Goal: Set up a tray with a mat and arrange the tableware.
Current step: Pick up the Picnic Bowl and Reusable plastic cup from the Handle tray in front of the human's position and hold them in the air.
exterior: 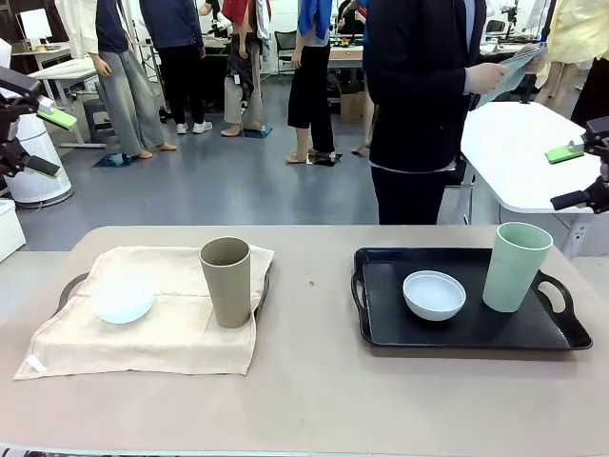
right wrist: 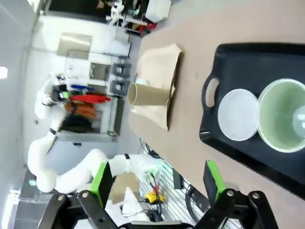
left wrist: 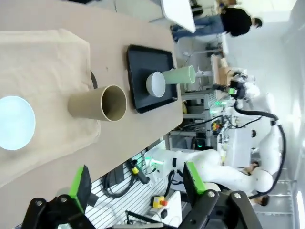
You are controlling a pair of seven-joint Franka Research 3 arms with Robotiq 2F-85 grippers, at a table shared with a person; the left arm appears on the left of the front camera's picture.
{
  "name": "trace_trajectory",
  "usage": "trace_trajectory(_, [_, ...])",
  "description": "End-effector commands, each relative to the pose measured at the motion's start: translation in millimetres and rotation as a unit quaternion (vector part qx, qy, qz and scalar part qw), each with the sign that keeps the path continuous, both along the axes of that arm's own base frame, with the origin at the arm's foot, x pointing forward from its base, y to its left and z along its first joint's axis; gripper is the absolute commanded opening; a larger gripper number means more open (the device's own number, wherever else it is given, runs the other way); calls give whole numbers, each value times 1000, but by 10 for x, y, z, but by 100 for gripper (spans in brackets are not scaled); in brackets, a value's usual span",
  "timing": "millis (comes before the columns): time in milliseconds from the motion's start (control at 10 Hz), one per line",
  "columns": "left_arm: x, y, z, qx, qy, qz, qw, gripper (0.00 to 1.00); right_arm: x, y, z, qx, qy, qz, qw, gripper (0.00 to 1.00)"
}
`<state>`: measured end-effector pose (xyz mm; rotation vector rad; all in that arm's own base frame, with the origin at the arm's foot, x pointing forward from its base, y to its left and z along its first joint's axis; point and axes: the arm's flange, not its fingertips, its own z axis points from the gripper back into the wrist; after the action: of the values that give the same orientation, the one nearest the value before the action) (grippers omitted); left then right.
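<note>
A beige cloth mat (exterior: 143, 333) covers the left dark tray (exterior: 69, 286). On it stand a pale blue bowl (exterior: 122, 298) and a tan-brown cup (exterior: 226, 281). The right black tray (exterior: 476, 328) is bare of any mat and holds a white bowl (exterior: 434, 294) and a pale green cup (exterior: 515, 267). My left gripper (exterior: 48, 143) hangs open, high at the left edge. My right gripper (exterior: 563, 177) is open, high at the right edge. In the left wrist view the gripper (left wrist: 137, 179) is empty and well away from the tan cup (left wrist: 97, 103). In the right wrist view the gripper (right wrist: 157, 180) is empty, with the green cup (right wrist: 283, 114) off to one side.
A person (exterior: 419, 95) stands at the far side of the table holding a folded pale cloth (exterior: 514, 71). A white table (exterior: 523, 143) stands behind at the right. Bare tabletop (exterior: 309, 286) lies between the two trays and along the front edge.
</note>
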<state>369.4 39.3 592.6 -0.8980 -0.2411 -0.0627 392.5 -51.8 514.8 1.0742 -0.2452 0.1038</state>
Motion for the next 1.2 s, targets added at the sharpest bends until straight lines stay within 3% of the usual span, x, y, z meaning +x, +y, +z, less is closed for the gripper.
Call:
trace_trajectory(0, [-7, 117, -11, -20, 3, 8, 1000, 100, -49, -185, -90, 19, 11, -19, 1000, 100])
trace_trajectory(200, [47, 303, -187, -144, 26, 18, 989, 100, -76, -553, -234, 177, 60, -12, 982, 100])
trace_trajectory(400, [-31, 672, -480, -182, 67, 62, 979, 100, -352, -1101, -439, 257, 42, -54, 964, 100])
trace_trajectory(500, [16, 340, -199, -124, 36, 29, 991, 100, -178, -566, -217, 150, 49, -16, 987, 100])
trace_trajectory(1100, [16, 340, -199, -124, 36, 29, 991, 100, -178, -566, -217, 150, 49, -16, 987, 100])
